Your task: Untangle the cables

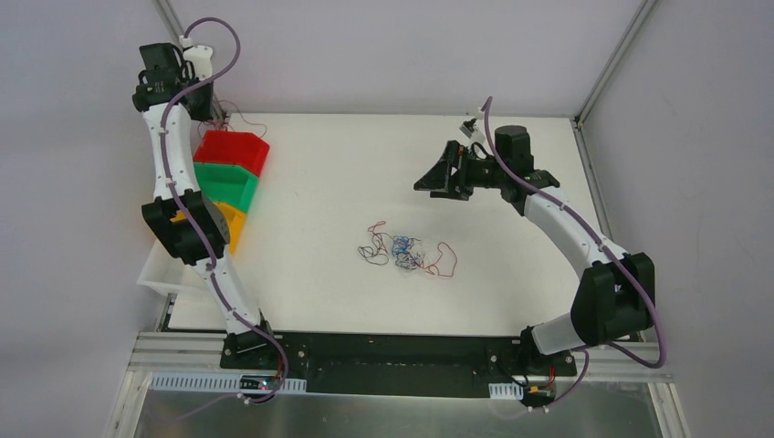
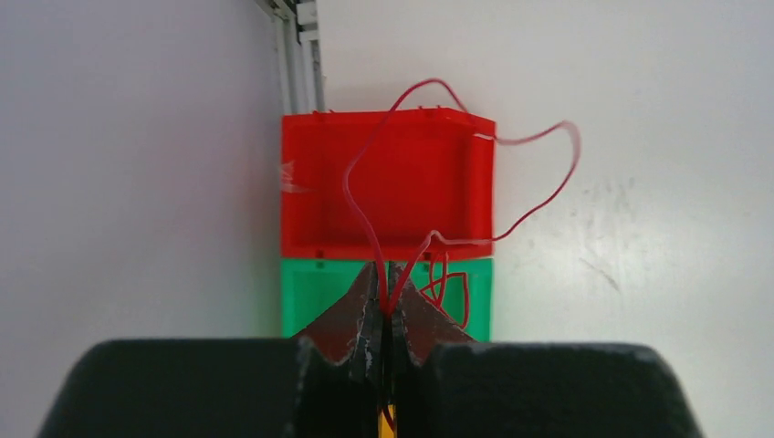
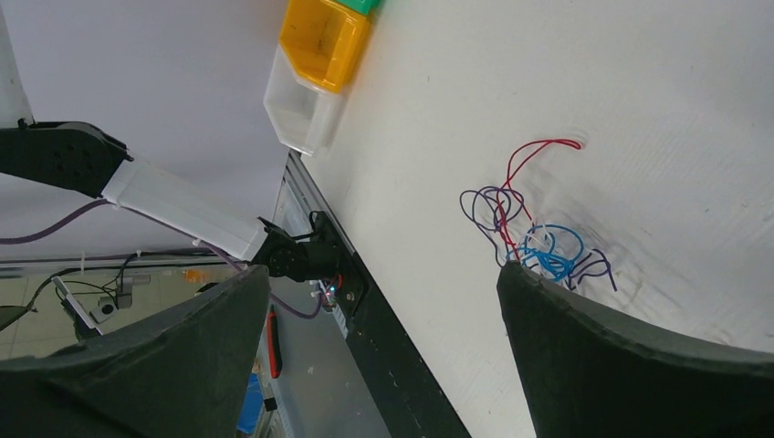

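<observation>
A tangle of red, blue and purple cables lies on the white table, near the centre; it also shows in the right wrist view. My left gripper is shut on a thin red cable and holds it above the red bin. The cable loops over the bin and out to its right. In the top view the left gripper is at the far left corner. My right gripper is open and empty, raised above the table, behind and right of the tangle. Its jaws stand wide apart.
A row of bins stands along the left edge: red, green, yellow and a white one. No cable lies in the green bin. Frame posts stand at the far corners.
</observation>
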